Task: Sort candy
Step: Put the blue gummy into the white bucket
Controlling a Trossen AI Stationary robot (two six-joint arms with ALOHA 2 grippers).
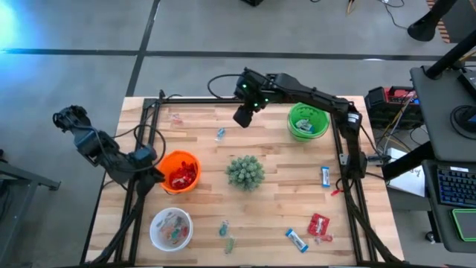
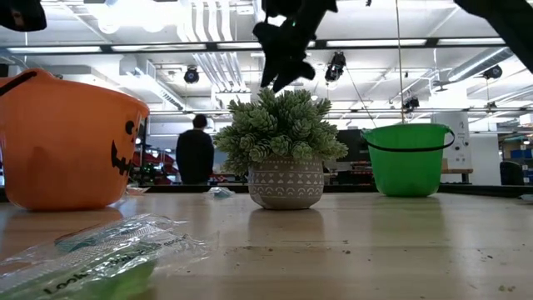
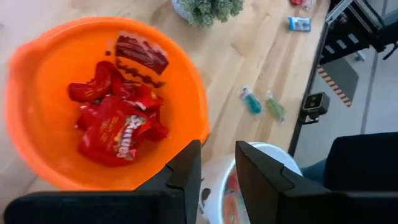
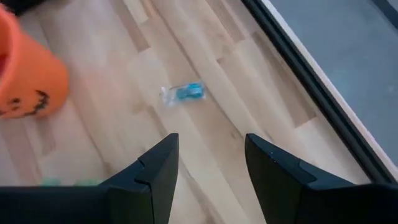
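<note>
- The left gripper (image 3: 217, 180) hangs over the near rim of the orange bowl (image 1: 166, 162), between it and the white bowl (image 1: 156, 223); its jaws stand a little apart with nothing between them.
- Inside the orange bowl lies a heap of red packets (image 3: 118, 118).
- The white bowl holds a few small sweets (image 1: 174, 232), red and teal.
- The right gripper (image 4: 208, 168) hovers above the far half of the counter (image 1: 282, 193), jaws apart and empty, over a teal sweet in clear wrap (image 4: 183, 93).
- The green bowl (image 1: 321, 128) stands at the far right with some candy in it.
- A spiky potted plant (image 1: 245, 171) sits mid-counter between the orange and green bowls.
- Loose on the counter: a red packet (image 1: 318, 224) near the front right, a blue-and-white bar (image 1: 296, 239) just beside it, another bar (image 1: 325, 176) by the right rail, and two small green and teal pieces (image 1: 225, 232) at the front.
- In the low view, a person (image 2: 195, 150) stands in the room behind.
</note>
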